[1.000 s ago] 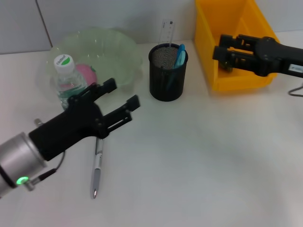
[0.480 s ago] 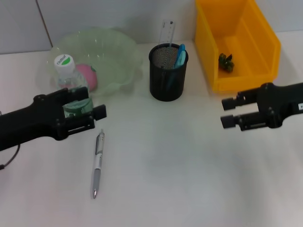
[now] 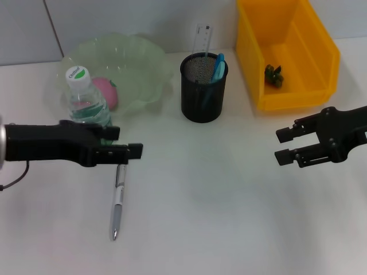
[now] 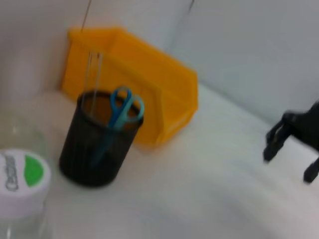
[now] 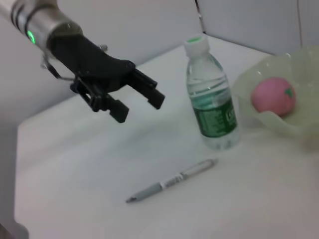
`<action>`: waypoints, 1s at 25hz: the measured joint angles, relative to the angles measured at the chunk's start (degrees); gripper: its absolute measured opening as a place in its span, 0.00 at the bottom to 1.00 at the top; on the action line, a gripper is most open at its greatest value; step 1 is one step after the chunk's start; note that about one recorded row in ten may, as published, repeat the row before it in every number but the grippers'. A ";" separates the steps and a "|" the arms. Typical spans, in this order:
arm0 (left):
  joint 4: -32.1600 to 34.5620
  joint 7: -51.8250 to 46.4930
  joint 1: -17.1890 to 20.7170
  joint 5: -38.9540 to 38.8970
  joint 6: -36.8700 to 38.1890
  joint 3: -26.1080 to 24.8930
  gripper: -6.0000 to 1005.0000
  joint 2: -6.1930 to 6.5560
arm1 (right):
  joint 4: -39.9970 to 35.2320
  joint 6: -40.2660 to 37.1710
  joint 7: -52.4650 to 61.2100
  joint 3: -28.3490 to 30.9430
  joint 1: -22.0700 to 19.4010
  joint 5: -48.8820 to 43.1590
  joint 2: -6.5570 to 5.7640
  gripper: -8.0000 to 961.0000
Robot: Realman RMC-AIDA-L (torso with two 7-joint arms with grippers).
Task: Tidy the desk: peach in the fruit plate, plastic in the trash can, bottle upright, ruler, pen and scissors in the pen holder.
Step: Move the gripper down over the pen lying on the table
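Note:
The pink peach (image 3: 106, 91) lies in the pale green fruit plate (image 3: 140, 60). Beside it the bottle (image 3: 86, 101) stands upright with its green-marked cap on. The black mesh pen holder (image 3: 203, 87) holds the blue scissors (image 3: 218, 66) and the clear ruler (image 3: 202, 39). A crumpled piece of plastic (image 3: 273, 75) sits in the yellow trash can (image 3: 321, 48). The silver pen (image 3: 118, 197) lies flat on the table. My left gripper (image 3: 129, 142) hovers open and empty well above the table. At the right, my right gripper (image 3: 278, 147) is open and empty in front of the can.
The white table (image 3: 206, 217) stretches between the two arms. The right wrist view shows the left gripper (image 5: 142, 107), bottle (image 5: 212, 99), peach (image 5: 271, 94) and pen (image 5: 172, 180). The left wrist view shows the pen holder (image 4: 99, 144) and the can (image 4: 154, 94).
The right gripper came out of the yellow can and dropped to the table's right side. The left arm swung back, then reached in level well above the table.

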 joint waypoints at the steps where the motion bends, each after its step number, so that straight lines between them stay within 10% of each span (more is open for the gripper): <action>1: 1.18 -3.57 -1.45 3.49 1.14 -0.07 0.78 -0.37 | -0.41 0.15 -0.01 -0.01 0.00 -0.39 0.08 0.63; 13: -1.04 -29.40 -16.19 29.49 7.29 0.97 0.78 -2.71 | -1.74 1.32 -0.81 -0.69 0.80 -4.51 0.55 0.63; 25: -10.58 -35.13 -22.25 35.99 4.27 6.51 0.78 -3.11 | -2.37 1.89 -0.25 -0.77 2.32 -7.22 0.69 0.63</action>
